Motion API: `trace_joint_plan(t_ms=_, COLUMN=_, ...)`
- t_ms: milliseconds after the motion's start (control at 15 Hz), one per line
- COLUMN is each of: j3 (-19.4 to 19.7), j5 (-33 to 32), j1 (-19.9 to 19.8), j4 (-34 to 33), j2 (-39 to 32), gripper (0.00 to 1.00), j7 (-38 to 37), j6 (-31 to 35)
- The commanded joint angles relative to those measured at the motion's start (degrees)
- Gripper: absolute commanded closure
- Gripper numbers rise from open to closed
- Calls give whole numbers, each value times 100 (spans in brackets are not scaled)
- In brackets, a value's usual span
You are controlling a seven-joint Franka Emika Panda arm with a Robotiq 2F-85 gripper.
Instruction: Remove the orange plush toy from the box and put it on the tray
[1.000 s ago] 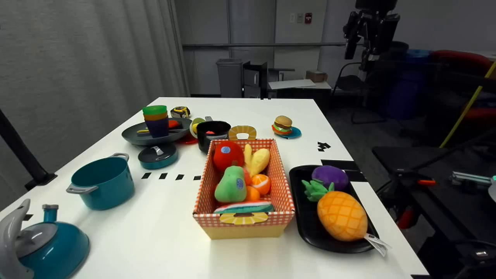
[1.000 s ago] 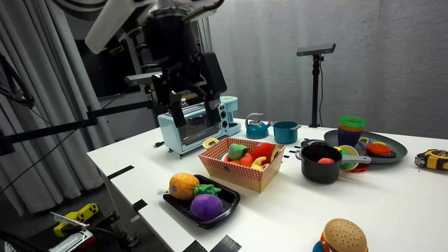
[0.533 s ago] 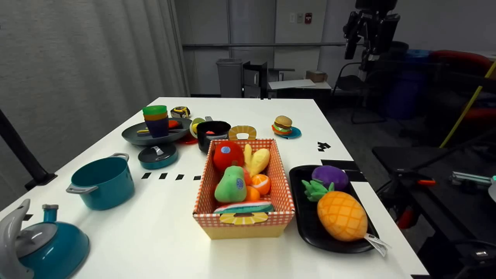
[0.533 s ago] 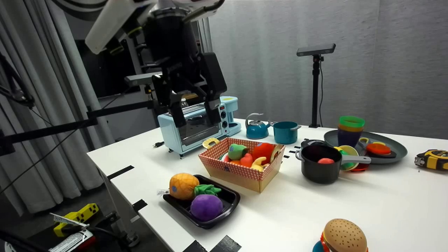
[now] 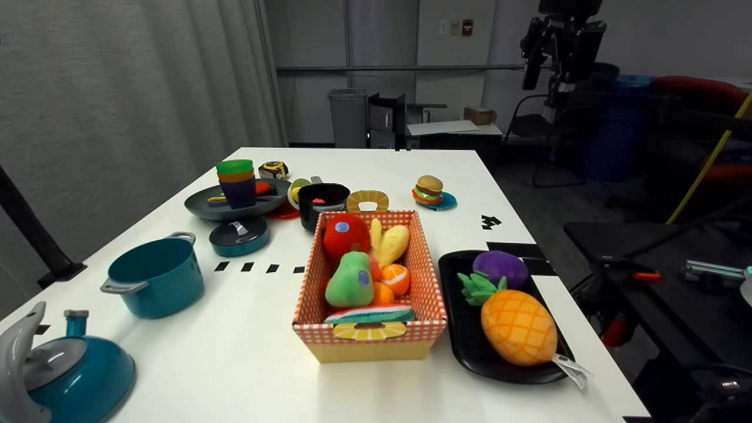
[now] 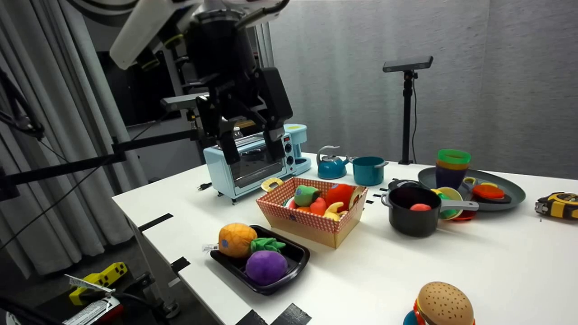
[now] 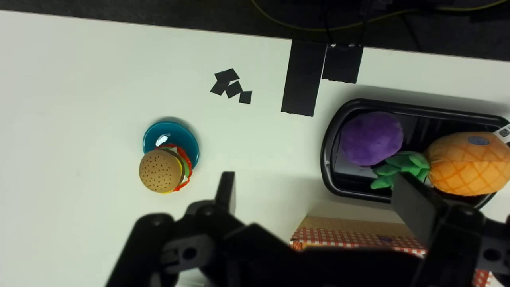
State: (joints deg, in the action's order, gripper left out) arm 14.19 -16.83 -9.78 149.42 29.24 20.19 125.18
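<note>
Box [image 5: 370,351]: The red-checked carton stands upright on a white table [image 5: 235,364], loaded with plush produce.
Orange plush toy [image 5: 383,294]: It lies inside the box, partly covered, between a green pear [image 5: 351,281] and a second orange plush [image 5: 395,279] marked with pale segment lines; which of the two orange pieces the task means cannot be told.
Produce: A watermelon slice [image 5: 370,315] lies along one short end of the box, while a red plush [image 5: 346,235] and a yellow plush [image 5: 392,244] crowd the opposite end.
Tray [image 5: 464,329]: Black and low-rimmed, it lies flat just beside a long side of the box, bearing a purple plush [image 5: 502,269] and a plush pineapple [image 5: 518,326].
Gripper [image 6: 253,153]: Released, with its fingers spread wide, it hangs higher than the box in both exterior views, well apart from it; in the wrist view its body hides much of the box.
Saucepan [image 6: 414,219]: The black pan stands near the box's corner by the red plush.
Teal cookware: A pot [image 5: 158,288] and a kettle [image 5: 88,370] stand across the box from the tray.
Burger [image 7: 161,171]: The toy overlaps a teal plate [image 7: 177,133], well apart from the box, off its yellow-plush end.
Toaster oven [image 6: 255,174]: Light blue, it stands off the box's watermelon end.
</note>
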Motion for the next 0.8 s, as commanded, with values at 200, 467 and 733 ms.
trace_joint_plan(t_ms=200, j3=-34, j5=23, j1=-32, j4=-6, j2=-2, gripper=0, j7=15, j6=-9)
trace_joint_plan(t_ms=467, j3=-65, j5=88, j1=90, j4=-53, j2=-225, gripper=0, j7=84, j6=91)
trace_joint_plan(t_ms=733, j3=-180, j5=311, j1=324, j4=-171, j2=-527, gripper=0, j7=61, j6=301)
